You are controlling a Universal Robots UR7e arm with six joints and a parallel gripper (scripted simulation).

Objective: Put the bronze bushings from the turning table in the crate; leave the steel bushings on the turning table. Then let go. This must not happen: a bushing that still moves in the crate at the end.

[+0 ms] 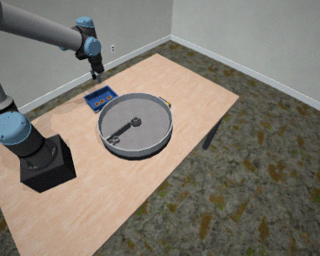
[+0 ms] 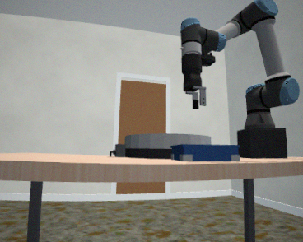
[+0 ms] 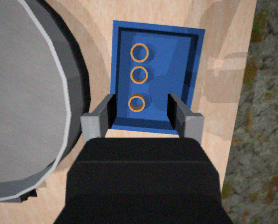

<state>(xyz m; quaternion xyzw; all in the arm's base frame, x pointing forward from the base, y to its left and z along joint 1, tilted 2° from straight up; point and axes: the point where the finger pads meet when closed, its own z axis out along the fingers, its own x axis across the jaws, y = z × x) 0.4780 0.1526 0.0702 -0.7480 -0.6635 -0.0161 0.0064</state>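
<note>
My gripper [image 1: 95, 75] [image 2: 198, 103] [image 3: 141, 104] is open and empty. It hangs well above the blue crate [image 1: 107, 90] [image 2: 205, 152] [image 3: 198, 60]. Three bronze bushings lie in a row on the crate's floor: one [image 3: 139, 52] at the far end, one [image 3: 139, 75] in the middle and one [image 3: 136, 103] at the near end, which shows between my fingertips. The grey round turning table [image 1: 155, 113] [image 2: 167, 141] [image 3: 30, 100] stands right beside the crate. Small grey steel bushings [image 1: 114, 140] lie near its front left rim. No bronze bushing shows on it.
A hexagonal hub [image 1: 136, 122] with a dark arm sits at the turning table's centre. The robot's black base [image 1: 46, 161] [image 2: 262, 141] stands at the left of the wooden table [image 1: 194, 91] [image 2: 72, 166]. The table's edge runs just beyond the crate.
</note>
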